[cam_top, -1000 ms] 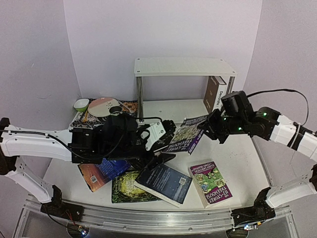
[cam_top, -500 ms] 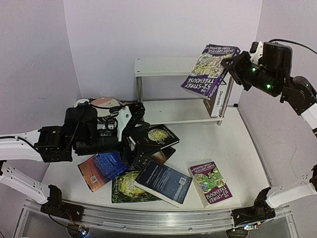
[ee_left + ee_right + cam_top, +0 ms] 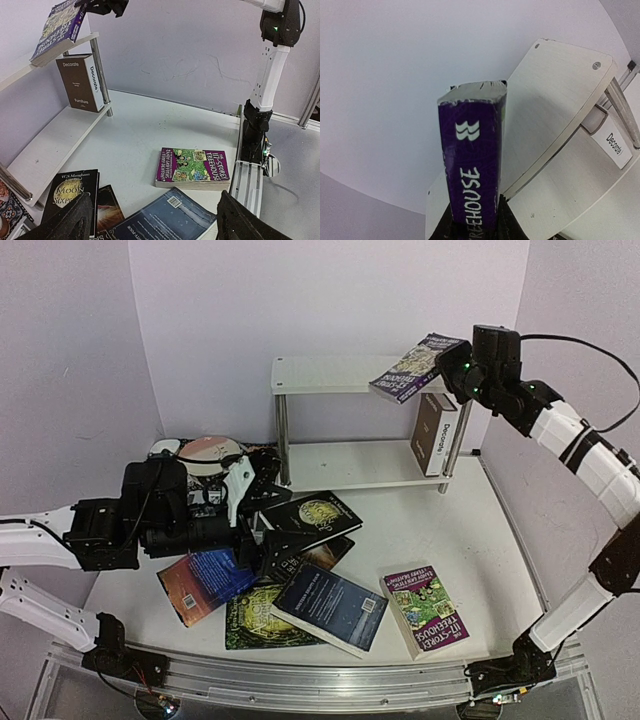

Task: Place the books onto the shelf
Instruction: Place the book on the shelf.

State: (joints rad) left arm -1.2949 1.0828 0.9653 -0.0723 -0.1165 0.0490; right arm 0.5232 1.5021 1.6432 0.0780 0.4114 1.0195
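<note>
Pale walls (image 3: 200, 320), white table (image 3: 470, 540) strewn with books (image 3: 330, 608). Shelf (image 3: 340, 373) lower tier holds one upright brown book (image 3: 432, 433). Right gripper (image 3: 458, 368) clamps a purple paperback (image 3: 412, 368); left gripper (image 3: 272, 525) gapes empty.

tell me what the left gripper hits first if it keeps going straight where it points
Probably the dark blue book lying just ahead of the left gripper; beyond it, the purple Treehouse paperback. Depth is unclear.
</note>
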